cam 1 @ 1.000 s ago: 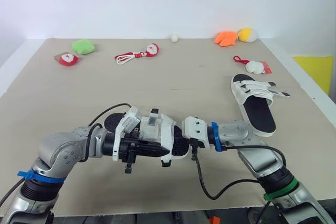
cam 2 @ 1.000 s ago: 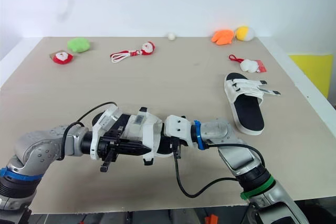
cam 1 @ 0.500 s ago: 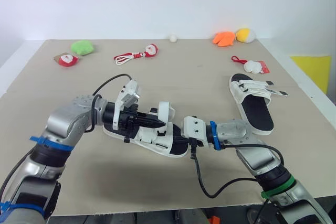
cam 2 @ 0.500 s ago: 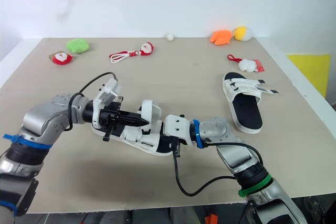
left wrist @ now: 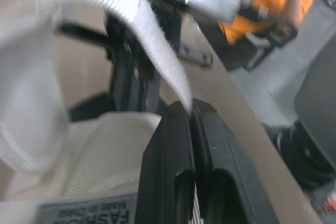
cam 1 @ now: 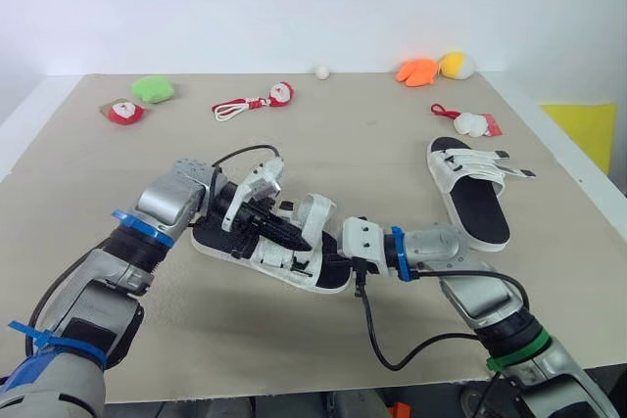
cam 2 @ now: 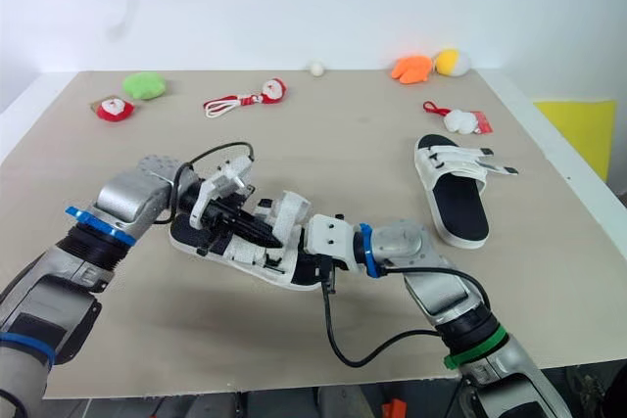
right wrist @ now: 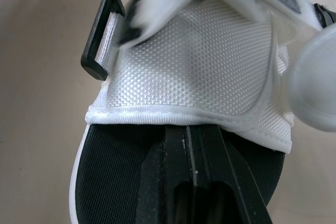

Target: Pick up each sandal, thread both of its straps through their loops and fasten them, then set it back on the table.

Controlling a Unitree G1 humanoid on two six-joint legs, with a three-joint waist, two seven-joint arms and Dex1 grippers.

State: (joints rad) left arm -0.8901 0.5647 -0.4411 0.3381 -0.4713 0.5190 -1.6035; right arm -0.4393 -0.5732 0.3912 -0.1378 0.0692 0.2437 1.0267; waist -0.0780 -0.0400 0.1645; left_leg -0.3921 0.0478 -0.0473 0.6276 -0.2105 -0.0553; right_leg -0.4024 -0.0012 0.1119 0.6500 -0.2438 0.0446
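Note:
One white sandal with a black footbed [cam 1: 235,248] lies low over the middle of the table, between my two grippers. My left gripper [cam 1: 297,239] is shut on one of its white straps [left wrist: 152,40], which arches up from the fingertips. My right gripper [cam 1: 333,259] is shut with its fingertips under the edge of the sandal's white mesh upper [right wrist: 194,72], near the toe end. A black strap loop [right wrist: 100,35] sticks out beside the mesh. The second sandal [cam 1: 480,205] lies flat at the right of the table with its straps loose and pointing right.
Small toys line the far edge: a green plush [cam 1: 155,88], a red and white toy [cam 1: 125,111], a red cord toy [cam 1: 250,103], a white ball [cam 1: 322,71], orange [cam 1: 419,71] and yellow [cam 1: 458,66] plushes, and a white tagged toy [cam 1: 477,124].
The sandal still lies flat. My left arm has turned a little and now holds a strap from the side. The right gripper has stayed put.

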